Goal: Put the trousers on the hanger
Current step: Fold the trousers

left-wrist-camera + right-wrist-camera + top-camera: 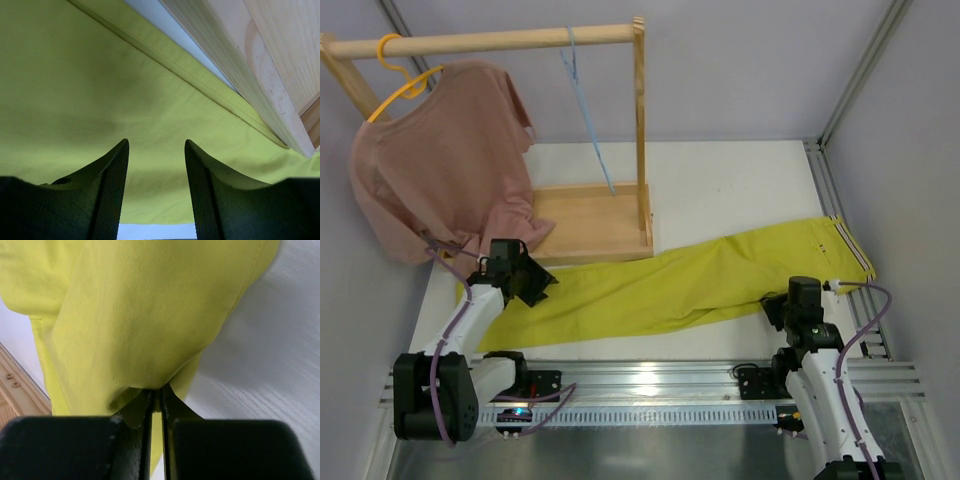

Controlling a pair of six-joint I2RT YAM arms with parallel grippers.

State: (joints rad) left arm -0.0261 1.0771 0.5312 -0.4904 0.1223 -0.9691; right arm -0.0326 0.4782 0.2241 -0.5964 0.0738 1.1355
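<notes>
Pinching a fold of the trousers (pixel 680 285), the right gripper (pixel 157 390) has its 2 fingers pressed nearly together on the cloth, to the right of the wooden rack (pixel 585 225). The left gripper (pixel 156 145) (fingers spread, nothing between them) hovers over a trouser leg just in front of the rack's base. The trousers lie flat before the rack; the hanger (pixel 588 115) hangs from its rail.
</notes>
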